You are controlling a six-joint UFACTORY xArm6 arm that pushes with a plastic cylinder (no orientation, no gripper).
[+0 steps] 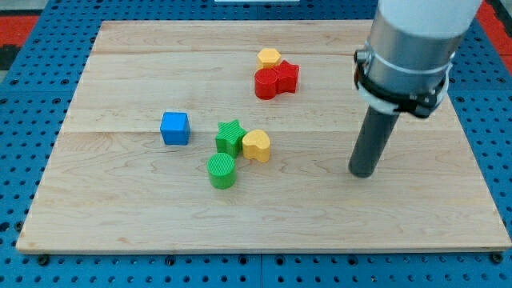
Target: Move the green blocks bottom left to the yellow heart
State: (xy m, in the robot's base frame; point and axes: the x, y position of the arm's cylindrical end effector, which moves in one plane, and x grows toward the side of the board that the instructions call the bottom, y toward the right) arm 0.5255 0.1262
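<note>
A yellow heart (257, 145) lies near the board's middle. A green star (230, 137) touches its left side. A green cylinder (222, 170) stands just below the star, to the lower left of the heart. My tip (362, 172) rests on the board well to the right of the heart, apart from all blocks.
A blue cube (174, 128) sits left of the green star. A yellow hexagon (270, 58) and two touching red blocks (276, 80) lie toward the view's top. The wooden board (120, 208) sits on a blue perforated surface.
</note>
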